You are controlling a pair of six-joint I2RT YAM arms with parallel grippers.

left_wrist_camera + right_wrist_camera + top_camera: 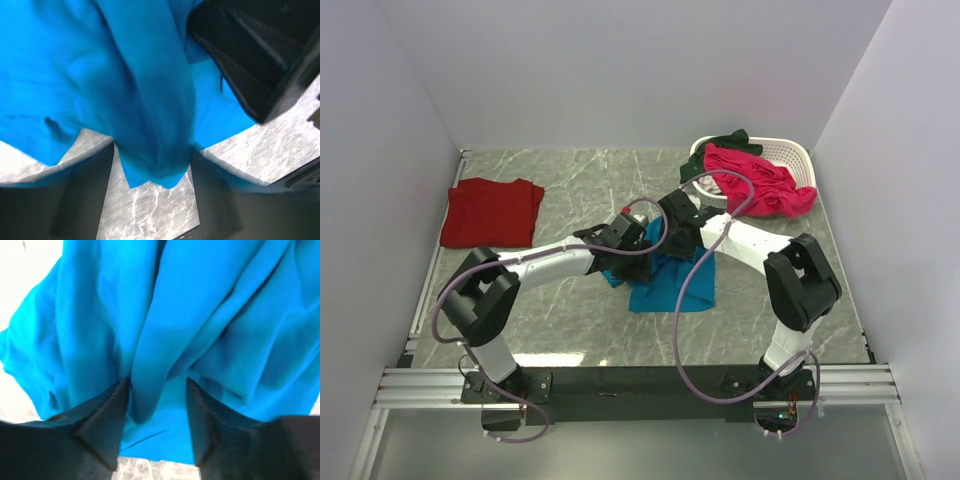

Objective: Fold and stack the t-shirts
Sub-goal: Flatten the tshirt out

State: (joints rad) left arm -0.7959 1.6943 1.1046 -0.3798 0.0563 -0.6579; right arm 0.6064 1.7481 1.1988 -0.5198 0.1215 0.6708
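Note:
A teal-blue t-shirt (672, 287) lies crumpled at mid-table, under both wrists. My left gripper (620, 266) is down on its left part. In the left wrist view the fingers (85, 192) stand apart, and a hanging fold of the teal shirt (152, 145) fills the gap at their tips. My right gripper (673, 250) is over the shirt's far part. Its jaws are open astride a ridge of the teal cloth (150, 385), with room left on the right side. A dark red t-shirt (492, 212) lies folded flat at the far left. Pink (760, 182) and dark green (722, 143) t-shirts hang in the basket.
The white slatted basket (792, 153) stands at the back right corner. The right arm's black wrist (250, 55) sits close beside the left gripper. Grey marble tabletop (570, 180) shows between the red shirt and the arms. White walls close in three sides.

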